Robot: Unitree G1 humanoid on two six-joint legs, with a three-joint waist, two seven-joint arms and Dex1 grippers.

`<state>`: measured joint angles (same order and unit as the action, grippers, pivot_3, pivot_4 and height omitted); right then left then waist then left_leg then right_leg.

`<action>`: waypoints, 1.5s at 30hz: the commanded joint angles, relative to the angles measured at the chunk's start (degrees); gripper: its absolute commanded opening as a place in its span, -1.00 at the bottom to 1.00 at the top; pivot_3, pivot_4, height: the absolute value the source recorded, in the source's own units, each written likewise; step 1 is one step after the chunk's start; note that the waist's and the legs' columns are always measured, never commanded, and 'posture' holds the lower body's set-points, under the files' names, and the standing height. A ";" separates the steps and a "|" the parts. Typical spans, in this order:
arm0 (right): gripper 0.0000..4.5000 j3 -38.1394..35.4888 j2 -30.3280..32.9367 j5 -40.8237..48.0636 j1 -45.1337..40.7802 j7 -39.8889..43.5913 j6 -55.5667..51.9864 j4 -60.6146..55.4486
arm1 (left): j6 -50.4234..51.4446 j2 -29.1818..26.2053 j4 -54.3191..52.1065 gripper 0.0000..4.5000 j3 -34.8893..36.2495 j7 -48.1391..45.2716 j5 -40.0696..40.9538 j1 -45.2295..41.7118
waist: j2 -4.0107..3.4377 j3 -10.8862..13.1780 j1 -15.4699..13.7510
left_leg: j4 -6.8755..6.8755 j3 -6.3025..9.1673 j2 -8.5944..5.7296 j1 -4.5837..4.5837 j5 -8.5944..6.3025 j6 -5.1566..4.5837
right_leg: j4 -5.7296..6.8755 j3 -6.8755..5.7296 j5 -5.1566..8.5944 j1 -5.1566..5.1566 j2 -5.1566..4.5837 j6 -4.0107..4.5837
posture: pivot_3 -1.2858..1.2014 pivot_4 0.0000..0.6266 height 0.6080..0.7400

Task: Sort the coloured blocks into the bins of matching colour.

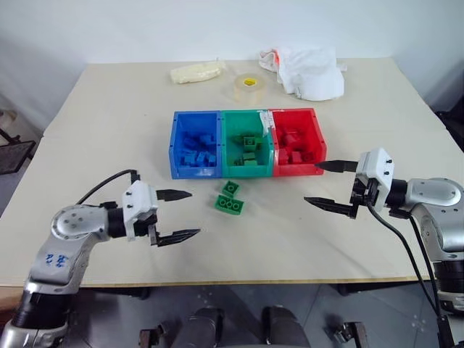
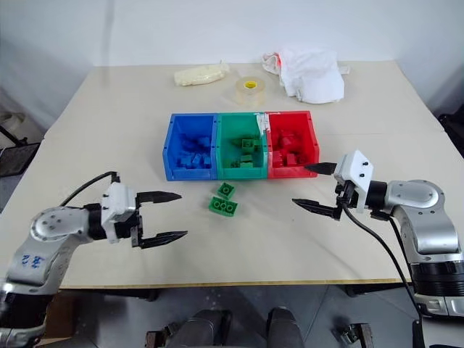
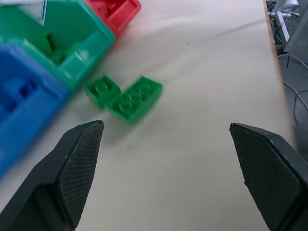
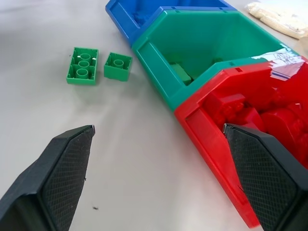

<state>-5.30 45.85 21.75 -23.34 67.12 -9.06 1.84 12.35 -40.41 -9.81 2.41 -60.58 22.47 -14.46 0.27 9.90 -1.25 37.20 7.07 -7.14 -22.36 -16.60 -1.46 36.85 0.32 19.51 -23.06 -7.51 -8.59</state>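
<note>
With both the left end effector (image 1: pixel 181 214) and right end effector (image 1: pixel 331 185) wide and empty, best to straddle the small green block (image 1: pixel 231 189) just before the green bin (image 1: pixel 246 172), squarely, without nudging the nearby longer green block (image 1: pixel 230 206).

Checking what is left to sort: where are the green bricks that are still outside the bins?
In the left eye view, two green bricks lie upside down and close together on the table, just in front of the green bin, between the two grippers.
</note>
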 commanded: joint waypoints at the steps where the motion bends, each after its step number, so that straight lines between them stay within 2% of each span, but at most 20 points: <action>1: 1.00 -1.28 0.14 0.44 0.05 -0.60 0.65 -1.59 | -3.50 1.69 5.66 0.98 -3.63 -1.28 -3.14 -3.72 | 0.00 0.00 0.12 | 0.00 -0.01 0.00 0.00 0.00 0.00 | -0.01 -0.01 0.00 -0.01 0.01 0.00 | 0.03 -0.52 1.00; 6: 1.00 -2.43 0.46 0.90 2.91 -2.04 -0.03 -4.28 | -6.78 5.55 16.63 0.98 -9.54 -3.91 -7.38 -10.85 | 0.00 0.00 0.19 | -0.01 0.00 0.01 -0.03 0.00 0.00 | 0.08 -0.03 0.00 -0.11 0.03 0.00 | 0.03 -0.52 1.00; 13: 1.00 -4.94 1.05 1.44 7.80 -4.70 -1.88 -8.84 | -10.40 9.37 26.41 0.98 -13.04 -7.96 -9.54 -16.67 | 0.02 0.01 0.00 | 0.05 -0.02 -0.03 -0.06 0.00 0.00 | 0.09 -0.03 -0.01 -0.13 0.04 -0.02 | 0.03 -0.52 1.00; 25: 1.00 -5.97 0.85 1.51 9.74 -6.18 -2.84 -10.99 | -12.85 12.60 30.44 0.98 -13.41 -7.76 -11.42 -20.27 | 0.02 0.01 -0.05 | 0.12 -0.03 -0.04 -0.06 0.00 -0.01 | 0.15 -0.01 -0.01 -0.12 0.07 -0.02 | 0.03 -0.52 1.00; 32: 1.00 -5.28 0.58 1.21 8.84 -6.41 -2.70 -10.32 | -12.28 13.20 29.15 0.98 -13.94 -9.90 -10.62 -19.23 | 0.02 0.01 -0.01 | 0.12 -0.03 -0.04 -0.06 0.00 -0.01 | 0.16 -0.01 -0.01 -0.13 0.07 -0.02 | 0.03 -0.52 1.00; 36: 1.00 -5.06 0.48 1.15 8.52 -6.45 -2.64 -10.10 | -12.83 13.90 29.19 0.62 -13.77 -9.34 -11.01 -18.95 | 0.02 0.01 -0.03 | 0.13 -0.03 -0.04 -0.06 0.00 -0.01 | 0.16 -0.01 -0.01 -0.13 0.07 -0.02 | 0.03 -0.52 1.00; 45: 1.00 -4.78 0.41 0.94 7.81 -6.55 -2.64 -9.66 | -15.42 15.66 31.15 -0.63 -13.65 -7.64 -11.91 -19.47 | 0.03 0.01 -0.01 | 0.13 -0.04 -0.04 -0.06 0.00 0.00 | 0.17 -0.01 -0.01 -0.13 0.07 -0.02 | 0.03 -0.52 1.00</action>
<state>-9.32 45.97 22.05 -14.84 60.94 -11.85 -6.91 -2.11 -24.87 21.33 -11.71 -68.36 10.81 -33.48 0.30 9.91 -1.26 37.33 7.04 -7.17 -22.42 -16.60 -1.47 37.02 0.31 19.50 -23.19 -7.45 -8.61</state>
